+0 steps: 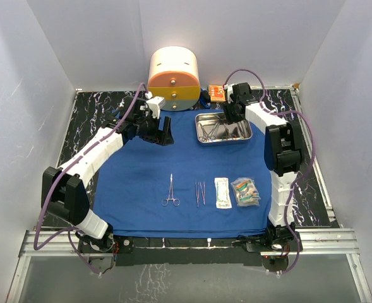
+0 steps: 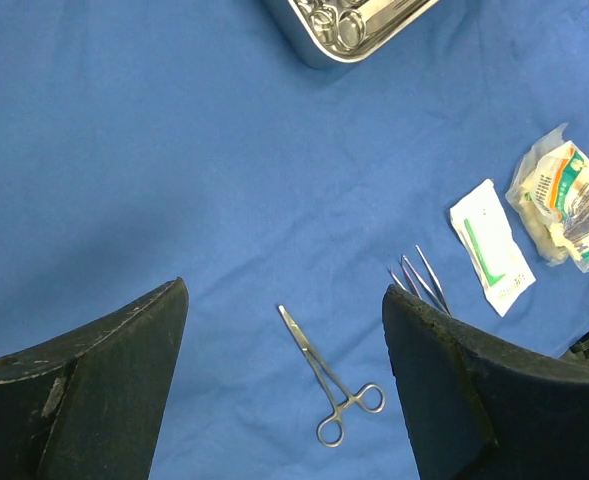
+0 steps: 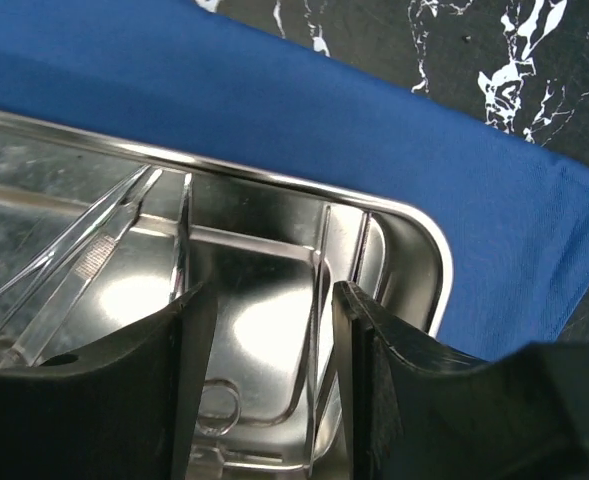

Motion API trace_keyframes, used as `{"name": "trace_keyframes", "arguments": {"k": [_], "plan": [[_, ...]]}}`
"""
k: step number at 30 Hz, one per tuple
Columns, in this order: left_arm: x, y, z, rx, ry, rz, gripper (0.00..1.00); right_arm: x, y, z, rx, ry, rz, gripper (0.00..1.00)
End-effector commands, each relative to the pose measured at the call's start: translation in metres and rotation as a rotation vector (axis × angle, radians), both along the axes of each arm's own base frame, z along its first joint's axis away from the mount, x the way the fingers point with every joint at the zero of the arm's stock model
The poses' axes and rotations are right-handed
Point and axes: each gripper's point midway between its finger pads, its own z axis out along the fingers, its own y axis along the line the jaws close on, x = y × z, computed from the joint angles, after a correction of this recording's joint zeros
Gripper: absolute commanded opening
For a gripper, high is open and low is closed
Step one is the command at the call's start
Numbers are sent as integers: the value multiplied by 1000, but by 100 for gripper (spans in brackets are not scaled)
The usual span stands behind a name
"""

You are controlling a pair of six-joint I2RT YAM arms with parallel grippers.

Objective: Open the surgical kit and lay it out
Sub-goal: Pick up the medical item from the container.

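Top view: blue cloth wrap (image 1: 141, 183) spread flat, bearing forceps (image 1: 171, 191), tweezers (image 1: 200, 193), two packets (image 1: 222, 192) and, farther off, the steel tray (image 1: 223, 114). Left wrist: my left gripper (image 2: 284, 290) wide open, empty. Right wrist: my right gripper (image 3: 271, 290) part-open inside the tray, straddling a thin instrument (image 3: 319, 330), unclamped

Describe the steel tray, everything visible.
The steel tray is a shiny, shallow rectangle with rounded corners and a raised rim. It sits flat on the blue cloth, near the cloth's far edge, right of centre. Several metal instruments lie inside. The right gripper dips into it, jaws apart over the instruments.
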Motion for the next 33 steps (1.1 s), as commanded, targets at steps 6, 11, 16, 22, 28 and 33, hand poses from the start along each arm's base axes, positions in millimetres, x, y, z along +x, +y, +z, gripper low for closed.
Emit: {"name": "trace_keyframes", "arguments": {"k": [6,11,16,22,28,33], "plan": [[0,-11,5,-69,-10,-41,78,25,-16,-2,-93,-18,-54,41],[-3,-16,5,-104,3,-44,78,27,-20,-14,-111,8,-75,35],[-4,-16,7,-109,1,-46,78,27,-19,-21,-105,36,-72,31],[-4,-16,9,-111,-6,-42,79,25,-19,-32,-25,96,-84,26],[-4,-17,8,-114,-1,-41,79,19,-18,-43,44,153,-85,22],[-3,-17,8,-116,3,-39,79,17,-18,-47,70,173,-82,17]]}}
